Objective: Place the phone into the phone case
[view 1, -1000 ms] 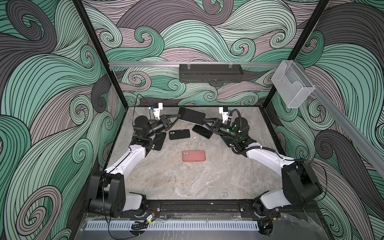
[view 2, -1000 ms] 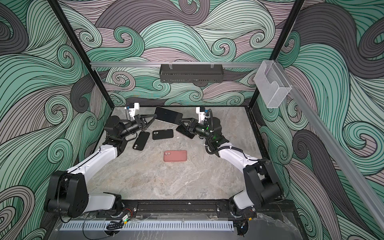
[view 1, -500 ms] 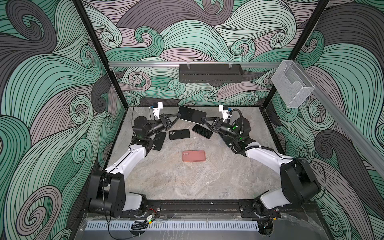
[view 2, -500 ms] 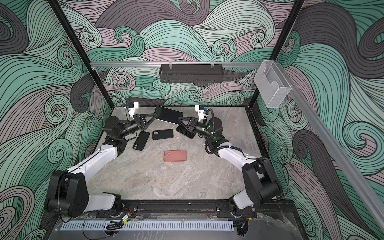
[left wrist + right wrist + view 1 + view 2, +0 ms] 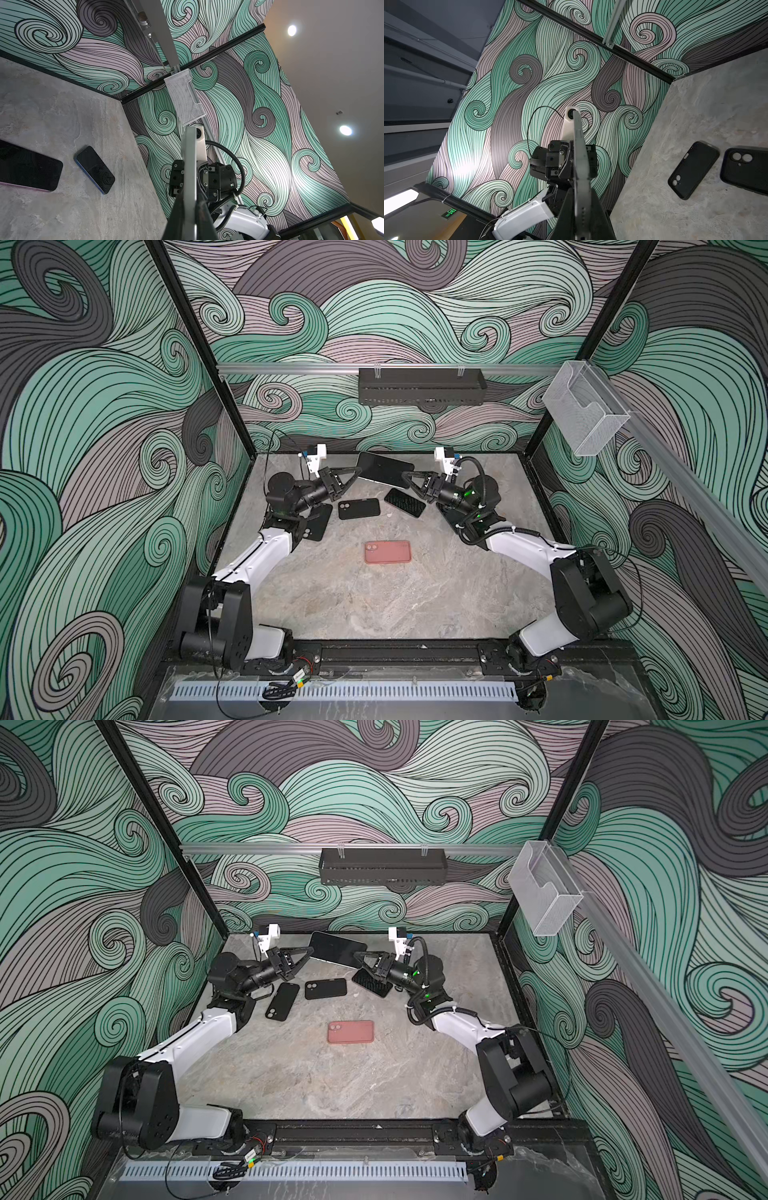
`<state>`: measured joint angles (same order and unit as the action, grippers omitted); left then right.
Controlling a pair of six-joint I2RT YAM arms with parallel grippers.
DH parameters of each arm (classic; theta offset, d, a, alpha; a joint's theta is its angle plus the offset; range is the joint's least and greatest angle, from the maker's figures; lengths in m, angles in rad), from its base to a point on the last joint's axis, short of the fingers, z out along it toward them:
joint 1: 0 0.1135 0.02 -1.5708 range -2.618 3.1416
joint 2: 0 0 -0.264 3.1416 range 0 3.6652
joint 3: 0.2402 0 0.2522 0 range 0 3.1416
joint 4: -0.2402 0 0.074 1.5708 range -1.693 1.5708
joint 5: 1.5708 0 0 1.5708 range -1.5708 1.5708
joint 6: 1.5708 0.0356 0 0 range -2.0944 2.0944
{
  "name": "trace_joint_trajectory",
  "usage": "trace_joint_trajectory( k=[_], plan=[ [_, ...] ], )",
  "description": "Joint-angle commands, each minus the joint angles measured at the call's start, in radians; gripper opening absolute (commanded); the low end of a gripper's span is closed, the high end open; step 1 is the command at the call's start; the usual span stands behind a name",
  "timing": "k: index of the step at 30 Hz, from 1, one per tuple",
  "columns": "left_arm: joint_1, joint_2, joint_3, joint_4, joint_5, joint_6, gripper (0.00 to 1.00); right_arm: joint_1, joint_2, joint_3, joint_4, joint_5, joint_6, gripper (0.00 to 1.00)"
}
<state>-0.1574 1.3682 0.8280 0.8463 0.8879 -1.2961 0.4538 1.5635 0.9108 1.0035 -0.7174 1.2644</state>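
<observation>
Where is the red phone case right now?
In both top views the red phone case lies flat mid-table, alone, on the near side of the middle black case.

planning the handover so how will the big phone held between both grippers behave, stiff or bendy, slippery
Likely stiff: the big phone spans straight between the left gripper and right gripper with no sag. Probably slippery: its screen looks glossy, and each gripper pinches only a thin end. Possibly fragile if dropped onto the hard-looking table.
</observation>
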Motion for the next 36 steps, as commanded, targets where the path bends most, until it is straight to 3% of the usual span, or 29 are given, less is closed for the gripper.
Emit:
trace_joint_trajectory(
  k=[1,4,11,16,24,36],
  plan=[
    [0.005,0.0,0.016,0.017,0.017,0.011,0.03,-0.006,-0.002,0.029,0.044,-0.014,0.01,0.06],
    [0.004,-0.006,0.016,-0.041,0.017,0.048,0.2,-0.006,-0.009,0.029,0.03,-0.014,0.001,0.0],
    [0.003,-0.068,0.016,-0.257,-0.01,0.19,0.57,-0.01,-0.017,0.026,0.009,-0.011,-0.007,0.0],
    [0.003,-0.125,0.027,-0.508,-0.057,0.341,0.74,-0.021,-0.057,0.026,-0.098,-0.016,-0.075,0.0],
    [0.005,-0.212,0.044,-0.912,-0.173,0.592,0.86,-0.046,-0.171,0.075,-0.579,0.014,-0.376,0.0],
    [0.002,-0.225,-0.004,-1.106,-0.295,0.716,0.9,-0.092,-0.27,0.092,-0.996,0.088,-0.605,0.0]
  ],
)
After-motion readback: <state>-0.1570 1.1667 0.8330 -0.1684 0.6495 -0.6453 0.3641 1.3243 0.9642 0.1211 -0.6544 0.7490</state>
